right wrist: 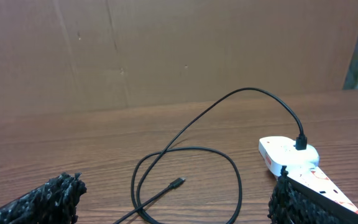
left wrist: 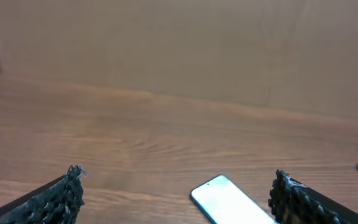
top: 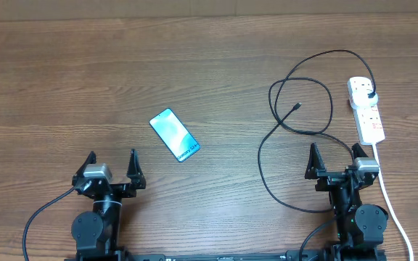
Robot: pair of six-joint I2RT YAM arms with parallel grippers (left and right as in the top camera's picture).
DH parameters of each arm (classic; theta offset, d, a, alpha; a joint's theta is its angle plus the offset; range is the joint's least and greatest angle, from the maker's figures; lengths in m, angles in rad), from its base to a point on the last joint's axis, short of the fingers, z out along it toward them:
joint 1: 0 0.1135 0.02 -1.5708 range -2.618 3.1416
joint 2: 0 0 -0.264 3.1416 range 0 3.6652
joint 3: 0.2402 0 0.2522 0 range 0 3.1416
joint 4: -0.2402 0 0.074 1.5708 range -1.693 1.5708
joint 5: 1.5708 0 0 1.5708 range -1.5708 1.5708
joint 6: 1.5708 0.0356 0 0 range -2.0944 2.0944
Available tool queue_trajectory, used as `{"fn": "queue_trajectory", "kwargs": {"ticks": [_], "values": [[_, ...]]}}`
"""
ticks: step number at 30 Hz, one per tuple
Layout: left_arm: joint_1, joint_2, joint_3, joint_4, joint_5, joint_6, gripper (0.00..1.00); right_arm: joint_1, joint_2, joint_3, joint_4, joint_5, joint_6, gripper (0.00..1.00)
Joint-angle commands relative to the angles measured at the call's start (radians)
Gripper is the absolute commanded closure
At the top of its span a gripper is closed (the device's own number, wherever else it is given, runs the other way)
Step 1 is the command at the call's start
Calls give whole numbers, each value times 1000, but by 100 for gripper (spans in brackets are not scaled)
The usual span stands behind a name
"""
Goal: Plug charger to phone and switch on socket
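Note:
The phone (top: 175, 135) lies flat on the wooden table, screen up, ahead and right of my left gripper (top: 112, 165), which is open and empty; it also shows in the left wrist view (left wrist: 229, 200). The charger's black cable (top: 303, 130) loops across the right side; its connector tip (top: 297, 106) lies loose on the table, also in the right wrist view (right wrist: 176, 183). Its plug (top: 369, 93) sits in the far end of the white socket strip (top: 366, 111). My right gripper (top: 334, 161) is open and empty, near the strip's near end (right wrist: 291, 152).
The strip's white cord (top: 394, 210) runs down the right side past my right arm. A brown cardboard wall (right wrist: 166, 50) stands behind the table's far edge.

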Motion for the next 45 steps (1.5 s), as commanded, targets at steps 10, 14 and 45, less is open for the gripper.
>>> {"fn": "queue_trajectory", "kwargs": {"ticks": [10, 14, 45], "values": [[2, 45, 177, -74, 38, -70, 0, -3, -11, -11, 8, -2, -7, 0], [2, 154, 271, -89, 44, -80, 0, -3, -11, -11, 8, -1, -7, 0], [-483, 1403, 1450, -926, -12, 28, 0, -3, -11, -11, 8, -1, -7, 0]]}}
